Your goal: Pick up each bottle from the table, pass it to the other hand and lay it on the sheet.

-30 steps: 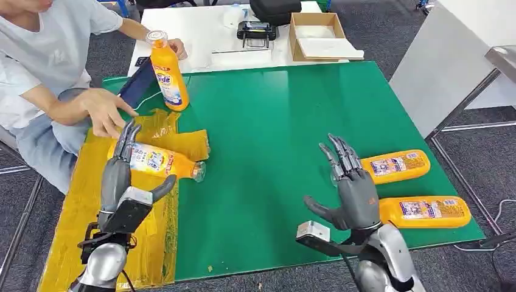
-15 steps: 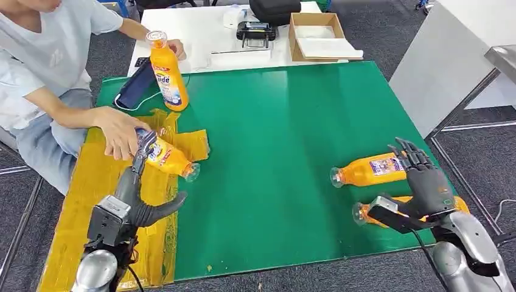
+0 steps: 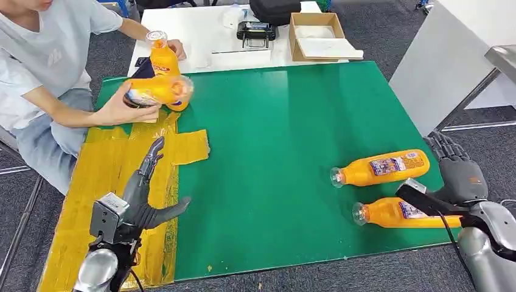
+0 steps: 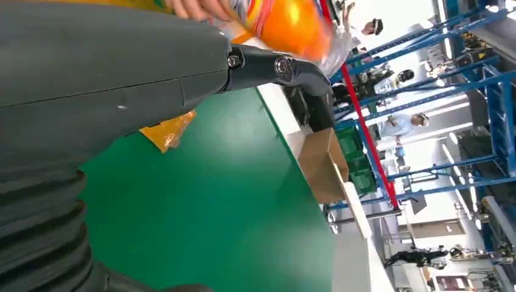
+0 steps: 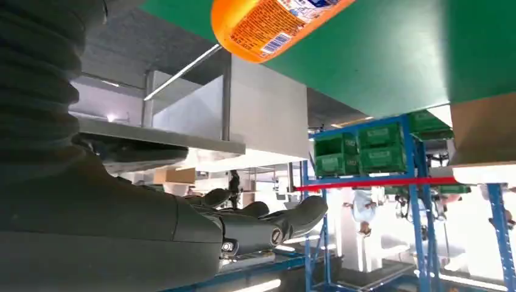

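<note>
Both hands empty, fingers apart; right hand (image 3: 461, 173) beside the near orange bottle (image 3: 406, 212) on the desk (image 3: 268, 152); next it must grasp it; left hand (image 3: 145, 193) waits over the yellow sheet (image 3: 106, 182).

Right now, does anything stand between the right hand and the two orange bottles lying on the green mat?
Nothing visible does. The right hand is open at the green mat's right edge, beside the upper orange plastic bottle and the lower orange bottle, with no object between.
</note>
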